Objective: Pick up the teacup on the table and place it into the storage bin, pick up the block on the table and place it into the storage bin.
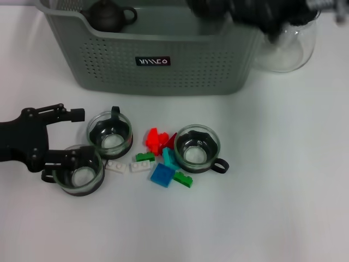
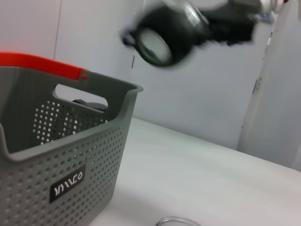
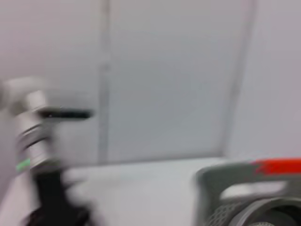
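Perforated grey-green storage bin (image 1: 158, 60) lies lengthwise across; before it, left pincer (image 1: 68, 136) gapes beside glass teacup (image 1: 80, 170); right pincer's (image 1: 240, 11) state unclear

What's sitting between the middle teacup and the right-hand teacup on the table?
In the head view, a cluster of blocks lies between the middle teacup and the right-hand teacup: red blocks, a green block and a teal block.
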Controlling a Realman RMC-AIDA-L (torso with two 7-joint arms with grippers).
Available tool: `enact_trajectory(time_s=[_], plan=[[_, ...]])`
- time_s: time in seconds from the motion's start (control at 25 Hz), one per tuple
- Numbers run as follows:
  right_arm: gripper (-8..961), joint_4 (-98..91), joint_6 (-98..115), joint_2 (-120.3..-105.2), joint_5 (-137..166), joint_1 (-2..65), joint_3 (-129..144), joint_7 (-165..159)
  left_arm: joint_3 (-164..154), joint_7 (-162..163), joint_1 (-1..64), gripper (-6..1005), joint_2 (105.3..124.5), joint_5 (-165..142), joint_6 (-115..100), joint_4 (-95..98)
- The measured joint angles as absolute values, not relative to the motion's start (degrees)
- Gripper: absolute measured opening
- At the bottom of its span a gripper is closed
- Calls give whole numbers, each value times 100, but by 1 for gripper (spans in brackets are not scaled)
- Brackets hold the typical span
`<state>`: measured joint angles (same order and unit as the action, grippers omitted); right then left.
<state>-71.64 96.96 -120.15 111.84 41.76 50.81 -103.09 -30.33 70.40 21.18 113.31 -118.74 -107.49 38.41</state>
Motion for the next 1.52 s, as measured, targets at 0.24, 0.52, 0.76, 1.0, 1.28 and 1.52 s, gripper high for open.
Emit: enact_trajectory(time_s=[0.24, 0.52, 0.76, 1.0, 1.28, 1.52], plan=[[53, -6770, 6844, -11996, 11928, 4981, 6367, -12323, -3055, 7069, 2187, 897, 11367, -11874, -10745, 3841], [53, -4197, 5151, -11982, 14646, 7024, 6604, -14303, -3035, 7083, 2179, 897, 11454, -11874, -10746, 3841], [54, -2675, 4133, -12026, 15273, 7602, 6649, -14510, -3031, 7091, 2141, 896, 11498, -11874, -10746, 3837], [54, -2316, 4006, -12033, 15130, 7436, 6665, -14350, -3023, 7065, 2127, 896, 11505, -11874, -10630, 3675], [53, -2291, 4125, -12032, 15138, 7325, 6675, -14340, -3034, 7066, 2143, 896, 11505, -11874, -10594, 3665], [76, -2287, 4163, -12028, 15136, 7300, 6670, -14389, -3043, 7083, 2153, 896, 11505, -11874, -10591, 3665]])
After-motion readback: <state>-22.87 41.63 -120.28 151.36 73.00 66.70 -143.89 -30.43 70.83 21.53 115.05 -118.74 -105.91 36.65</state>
